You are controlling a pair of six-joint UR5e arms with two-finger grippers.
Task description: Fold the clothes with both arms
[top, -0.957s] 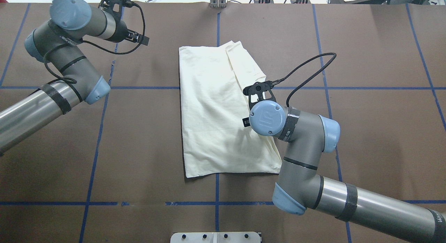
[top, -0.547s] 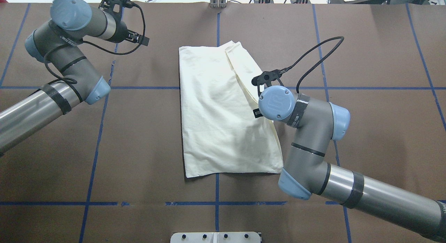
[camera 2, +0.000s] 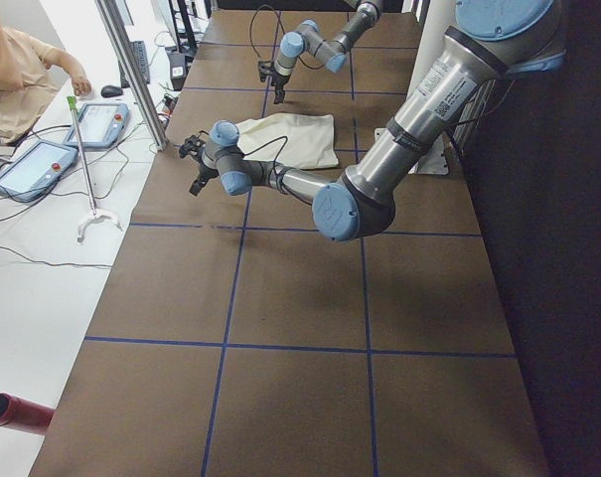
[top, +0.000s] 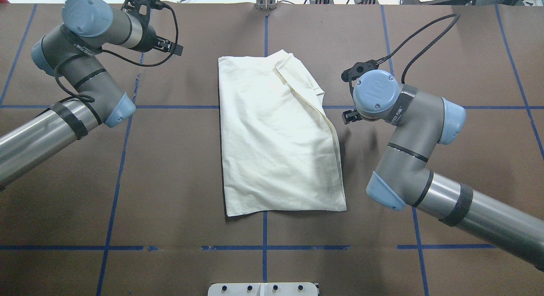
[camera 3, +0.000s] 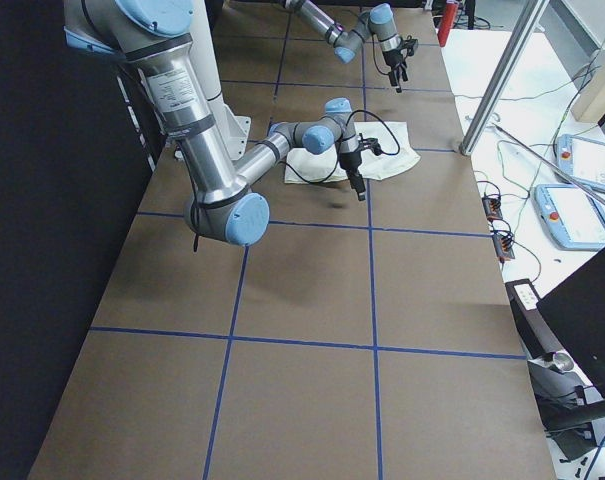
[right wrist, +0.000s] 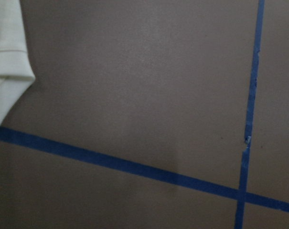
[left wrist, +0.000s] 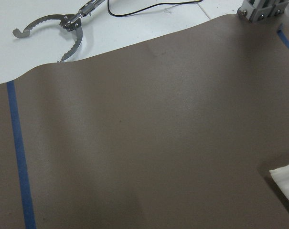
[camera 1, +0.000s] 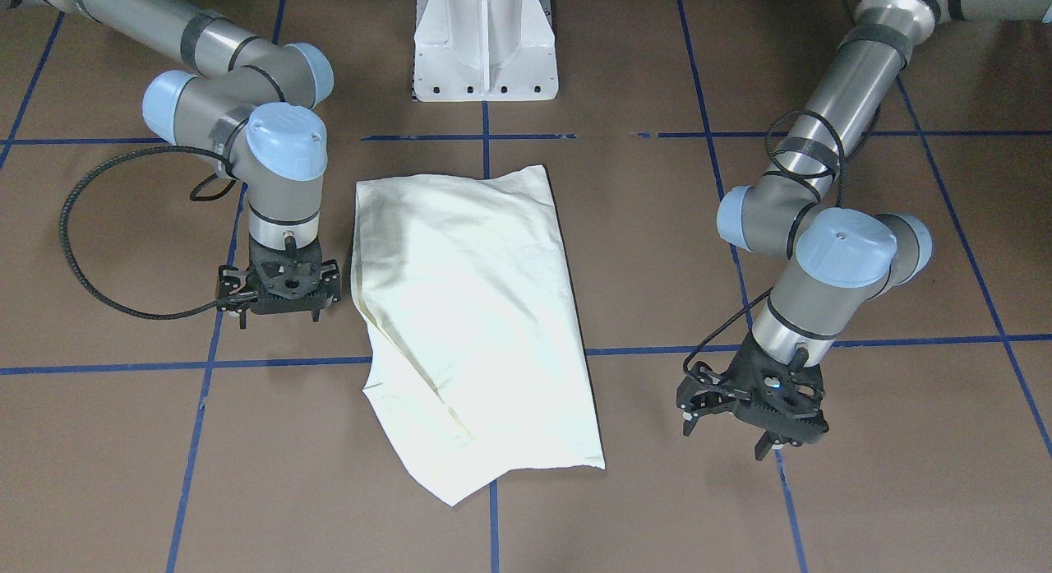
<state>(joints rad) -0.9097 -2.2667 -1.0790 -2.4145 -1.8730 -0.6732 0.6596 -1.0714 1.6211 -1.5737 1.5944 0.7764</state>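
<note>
Right gripper (camera 1: 279, 314) is still moving, now off the T-shirt (top: 276, 134), just beside its right edge over bare table (top: 467, 139); a second ago it was over that edge, above the cloth. Fingers are apart and nothing is held, so the side flap is judged released and laid. A diagonal seam is seen along the right side, plain face up. The shirt is laid flat at table centre as a long narrow panel across one blue tape line (top: 170, 106), near end towards the pedestal base (camera 1: 485, 47), far end skewed with a corner sticking out. Side folds are judged done; the lengthwise fold is not yet made. Left gripper (camera 1: 727, 441) is unchanged: held off the shirt's far left corner, not touching, fingers spread, empty. Further out, the right arm's cable loop (top: 425, 37) is hung beyond the wrist, apart from the cloth. A metal post (top: 265, 1) is fixed at the far table edge, and a toothed grabber tool (left wrist: 63, 28) is left on the white floor beyond. Nothing is seen between either gripper and the shirt. The skewed far corner is judged the likeliest trouble for a square fold.
</note>
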